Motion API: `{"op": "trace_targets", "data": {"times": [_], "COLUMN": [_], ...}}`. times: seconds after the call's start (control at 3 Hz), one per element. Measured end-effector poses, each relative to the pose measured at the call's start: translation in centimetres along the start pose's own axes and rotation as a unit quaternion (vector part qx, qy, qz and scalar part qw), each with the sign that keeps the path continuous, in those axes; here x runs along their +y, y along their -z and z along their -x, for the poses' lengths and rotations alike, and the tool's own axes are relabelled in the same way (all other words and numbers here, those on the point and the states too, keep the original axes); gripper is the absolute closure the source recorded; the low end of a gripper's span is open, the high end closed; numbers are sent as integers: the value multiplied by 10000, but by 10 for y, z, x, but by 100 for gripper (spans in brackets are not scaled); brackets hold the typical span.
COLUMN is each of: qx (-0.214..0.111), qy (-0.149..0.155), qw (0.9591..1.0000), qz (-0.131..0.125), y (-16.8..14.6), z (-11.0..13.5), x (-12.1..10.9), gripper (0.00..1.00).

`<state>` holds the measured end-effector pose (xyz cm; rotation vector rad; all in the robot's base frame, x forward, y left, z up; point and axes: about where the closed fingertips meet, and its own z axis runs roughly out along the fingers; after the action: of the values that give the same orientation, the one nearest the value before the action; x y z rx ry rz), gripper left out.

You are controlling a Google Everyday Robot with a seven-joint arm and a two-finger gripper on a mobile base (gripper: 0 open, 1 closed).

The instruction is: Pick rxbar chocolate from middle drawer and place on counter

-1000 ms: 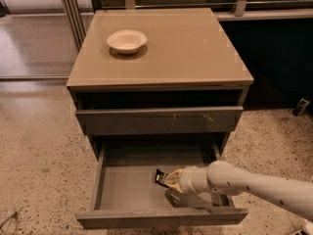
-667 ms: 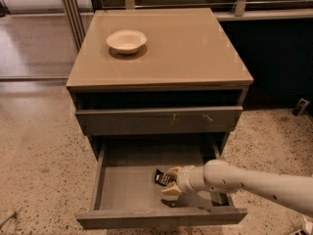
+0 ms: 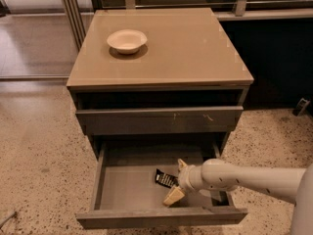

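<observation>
Chocolate bar (image 3: 164, 178): lies flat near the middle of the open drawer (image 3: 122, 187), its black wrapper angled toward 4 o'clock; not lifted yet.
Gripper (image 3: 174, 181): low inside the drawer at the bar's 3 o'clock end, fingers spread apart, one past the bar at 1 o'clock and one at 6 o'clock. It looks set to close across the narrow width.
Arm (image 3: 254, 179): reaches in from 3 o'clock over the drawer's right wall, probably to keep clear of the drawer front above (image 3: 156, 120).
Counter (image 3: 195, 48): bare tan top where the bar is due to go.
Bowl (image 3: 127, 40): white, at 10 o'clock on the counter, leaving the right half free.
Writing: pale marks on the wrapper, too small to read; the brand cannot be made out.
</observation>
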<state>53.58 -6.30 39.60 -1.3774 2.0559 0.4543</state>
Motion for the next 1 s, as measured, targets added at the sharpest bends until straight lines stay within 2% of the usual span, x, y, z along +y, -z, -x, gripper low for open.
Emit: {"op": "trace_targets", "data": {"times": [0.67, 1.0], "qx": [111, 189], "qy": [-56, -97], "qw": [9999, 9998], "qz": [-38, 32], "y": [-21, -32], "z": [-13, -18], "x": [-13, -15], "gripper": [0, 4]}}
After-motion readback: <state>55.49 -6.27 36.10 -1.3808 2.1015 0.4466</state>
